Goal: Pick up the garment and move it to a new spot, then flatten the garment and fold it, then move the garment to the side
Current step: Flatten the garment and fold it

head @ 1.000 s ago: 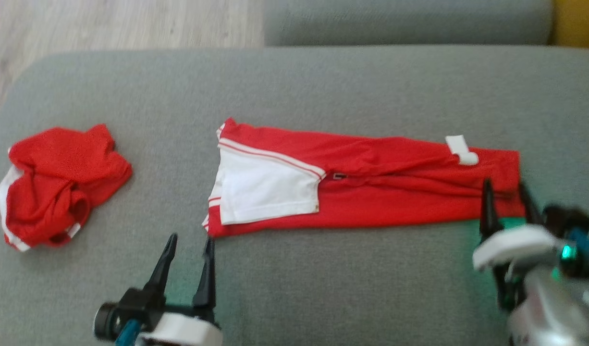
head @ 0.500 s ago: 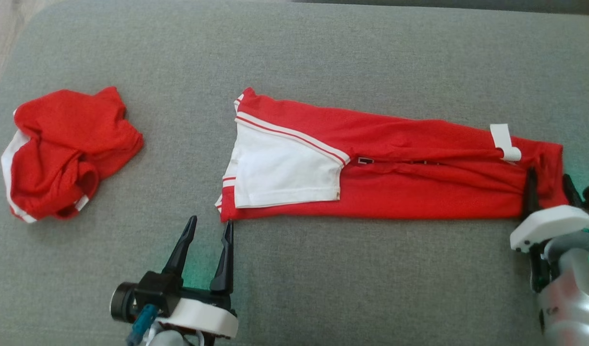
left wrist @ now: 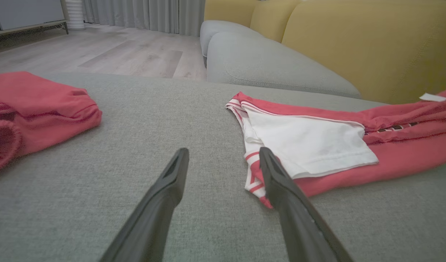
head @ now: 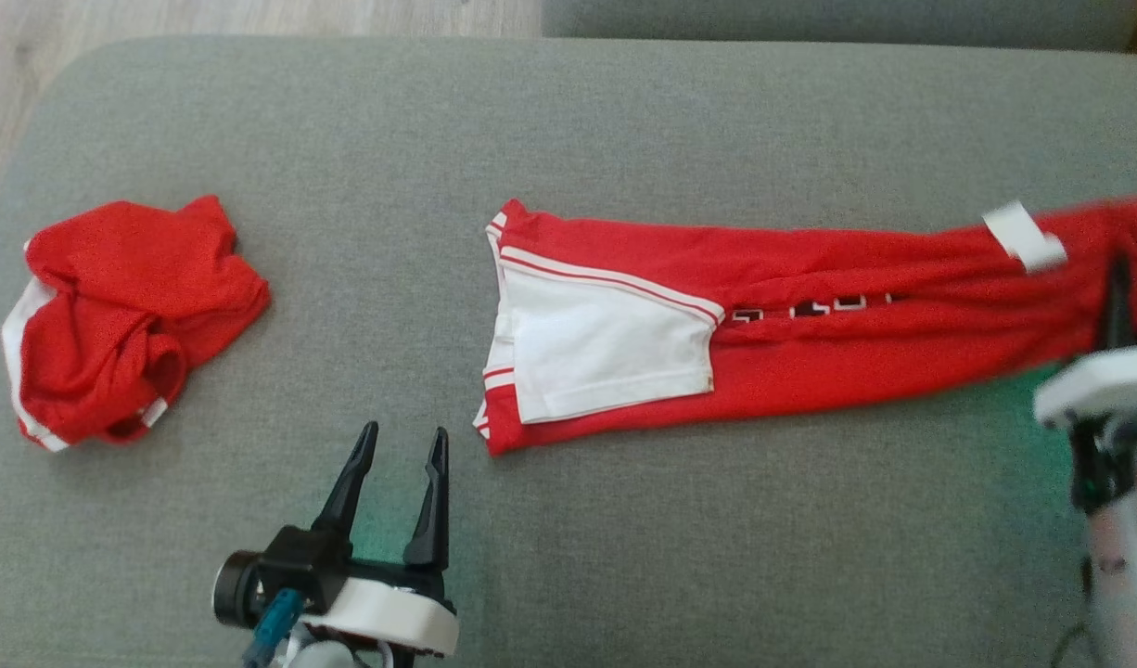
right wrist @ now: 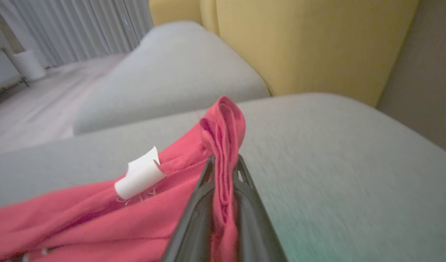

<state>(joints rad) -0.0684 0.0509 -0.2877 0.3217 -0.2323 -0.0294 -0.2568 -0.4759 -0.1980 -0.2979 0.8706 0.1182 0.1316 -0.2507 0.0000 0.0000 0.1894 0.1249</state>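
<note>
The garment [head: 810, 371] is a long red piece with a white panel at its left end, stretched across the grey cushion [head: 624, 111]. My right gripper [head: 1130, 278] is shut on its right end, beside a white tag [head: 1023, 237]. In the right wrist view the red cloth [right wrist: 99, 218] bunches up between that gripper's [right wrist: 225, 160] fingers, with the tag [right wrist: 139, 174] to their left. My left gripper [head: 404, 431] stands open on the cushion just left of the garment's near left corner. In the left wrist view, that gripper's [left wrist: 223, 151] right finger crosses the striped hem [left wrist: 390, 167].
A second red garment [head: 123, 315] lies crumpled at the cushion's left end, also at the left [left wrist: 34, 109] of the left wrist view. Wooden floor [head: 253, 14] lies beyond the cushion's far left edge. Another grey cushion [left wrist: 263, 65] and a yellow backrest [left wrist: 354, 43] stand behind.
My right gripper has shut on the garment's right end and drawn it to the right, so the left end has slid away from my left gripper, which has stayed open.
</note>
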